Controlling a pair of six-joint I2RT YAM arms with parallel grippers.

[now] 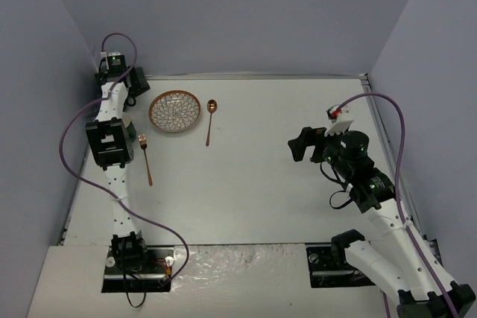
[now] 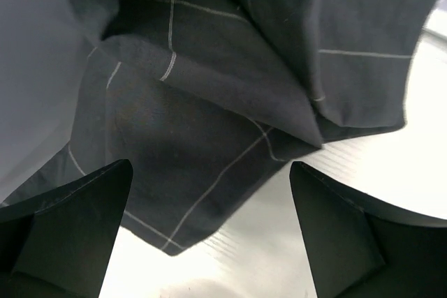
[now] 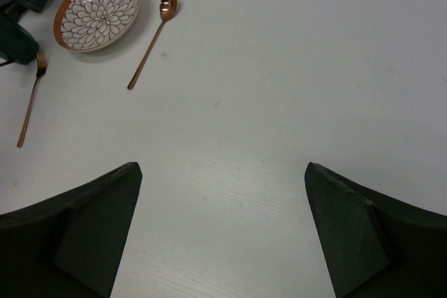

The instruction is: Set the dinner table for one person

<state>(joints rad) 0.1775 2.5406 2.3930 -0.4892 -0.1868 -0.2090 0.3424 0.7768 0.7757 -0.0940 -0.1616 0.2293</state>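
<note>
Plate, fork and spoon lie on the dinner table; crumpled grey cloth awaits the wide-open left gripper; right gripper gapes empty.

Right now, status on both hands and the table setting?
Left hand open over dark cloth, nothing held. Right hand open, empty. Plate, spoon, fork on table. No obstruction.
</note>
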